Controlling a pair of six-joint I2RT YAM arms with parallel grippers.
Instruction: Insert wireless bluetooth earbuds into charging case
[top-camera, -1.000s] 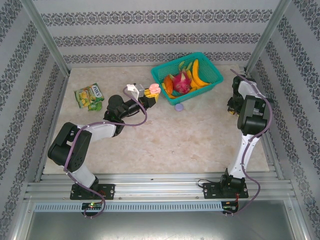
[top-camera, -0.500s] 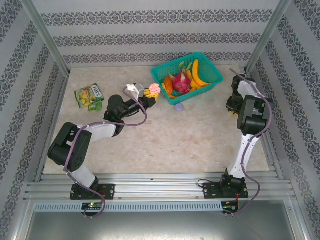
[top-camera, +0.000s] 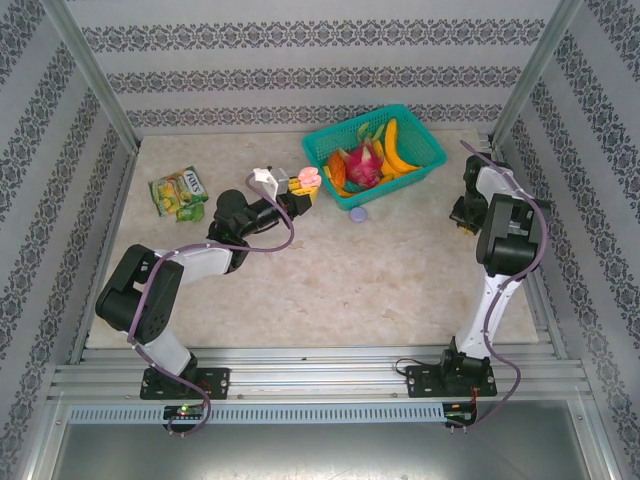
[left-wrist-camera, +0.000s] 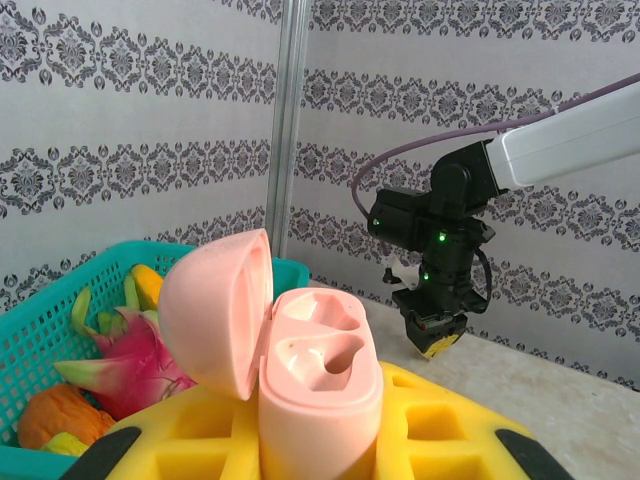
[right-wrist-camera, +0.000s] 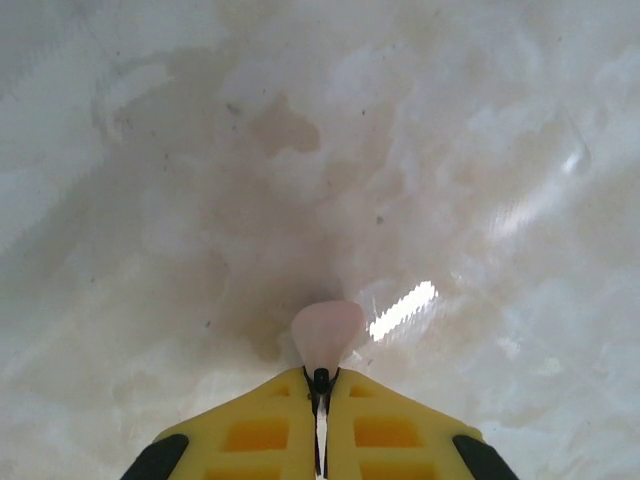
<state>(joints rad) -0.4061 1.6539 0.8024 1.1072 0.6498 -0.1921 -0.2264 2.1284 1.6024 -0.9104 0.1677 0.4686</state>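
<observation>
Open pink case (left-wrist-camera: 320, 350), both wells empty, clamped in left gripper (left-wrist-camera: 318, 455); pink bud (right-wrist-camera: 327, 333) pinched in right gripper (right-wrist-camera: 320, 385) tips at table (right-wrist-camera: 150, 150), well apart from case; no bud seated yet.

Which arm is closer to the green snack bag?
Left. The left fingers, holding the open pink case, are a little to the right of the snack bag. The right fingers, pinching a pink earbud, are far off by the table's right edge.
</observation>
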